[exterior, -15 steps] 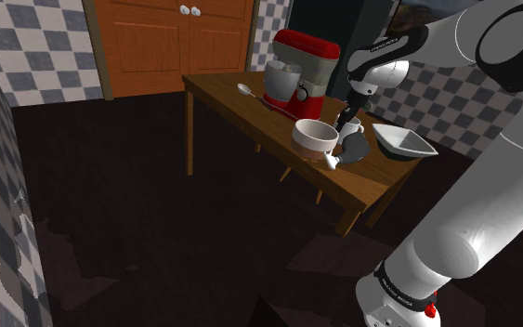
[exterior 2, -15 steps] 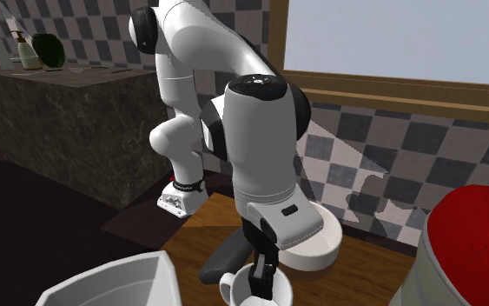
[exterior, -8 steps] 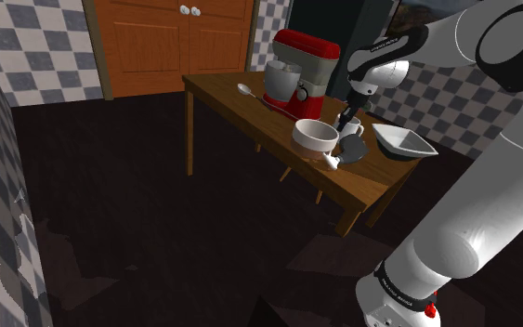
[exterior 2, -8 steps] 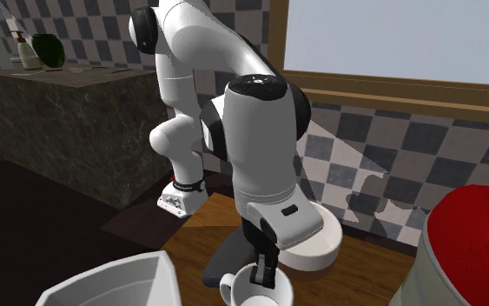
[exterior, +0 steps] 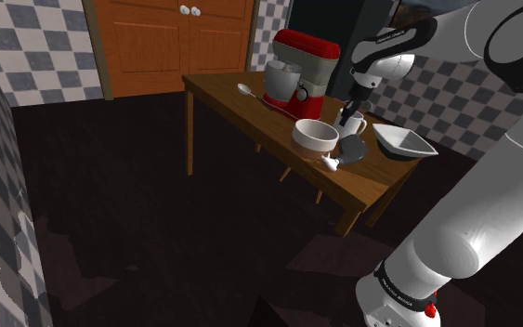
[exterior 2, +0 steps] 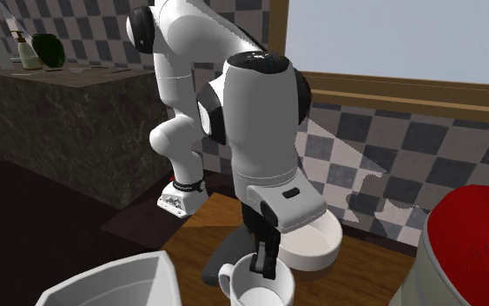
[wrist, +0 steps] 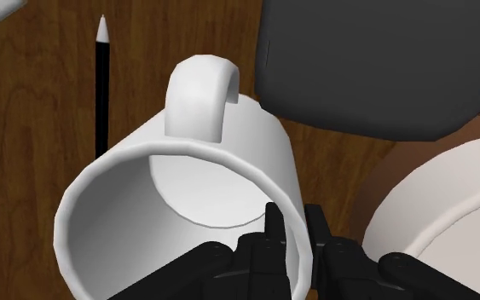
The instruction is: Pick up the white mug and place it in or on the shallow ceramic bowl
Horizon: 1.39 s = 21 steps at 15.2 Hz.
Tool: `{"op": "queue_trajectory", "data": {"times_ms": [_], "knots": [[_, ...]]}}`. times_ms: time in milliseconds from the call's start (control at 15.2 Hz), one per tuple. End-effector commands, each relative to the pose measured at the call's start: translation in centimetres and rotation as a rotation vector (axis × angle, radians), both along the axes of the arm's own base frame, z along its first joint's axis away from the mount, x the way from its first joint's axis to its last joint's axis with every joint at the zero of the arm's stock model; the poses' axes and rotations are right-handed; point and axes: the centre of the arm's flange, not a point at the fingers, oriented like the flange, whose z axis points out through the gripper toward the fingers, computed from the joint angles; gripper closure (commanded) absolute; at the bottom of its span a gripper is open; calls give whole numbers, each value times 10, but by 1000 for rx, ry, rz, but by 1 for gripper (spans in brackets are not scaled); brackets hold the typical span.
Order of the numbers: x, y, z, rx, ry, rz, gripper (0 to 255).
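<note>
In the shoulder view the gripper [exterior: 347, 114] hangs over the far half of the wooden table [exterior: 215, 91], its fingers shut on the rim of the white mug [exterior: 355, 124]. The mug sits hemmed in: a round cream bowl [exterior: 316, 136] just beside it toward that view's left, a shallow white bowl [exterior: 404, 141] with angled sides near it on the right by the table's edge, a dark grey utensil [exterior: 351, 150] below it, and a red stand mixer [exterior: 298, 76] behind. The table's left end is open apart from a spoon [exterior: 246, 90], and dark floor [exterior: 138, 214] spreads wide before the near edge. In the second exterior view the gripper [exterior 2: 264, 257] comes straight down into the mug [exterior 2: 249, 287], whose base is cut off by the bottom edge; the round bowl [exterior 2: 316, 245] stands close behind it, the shallow bowl's rim [exterior 2: 116, 276] fills the lower left corner, and the mixer's red top [exterior 2: 472, 228] crowds the right edge. In the wrist view the gripper [wrist: 291, 230] pinches the mug's wall, one finger [wrist: 270, 223] inside and the other outside, about a quarter turn round the rim from the handle. The cream bowl's rim [wrist: 438, 204] lies just beside the outer finger, the grey utensil [wrist: 374, 60] nearly touches the mug beyond the handle, and a thin black stick [wrist: 101, 81] with a white tip lies apart on bare wood.
</note>
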Motion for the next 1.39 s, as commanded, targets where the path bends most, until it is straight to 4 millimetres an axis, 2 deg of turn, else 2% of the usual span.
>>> {"op": "queue_trajectory", "data": {"times_ms": [0,1320], "knots": [[1,0,11,0,0,0,255],[1,0,116,0,0,0,255]]}}
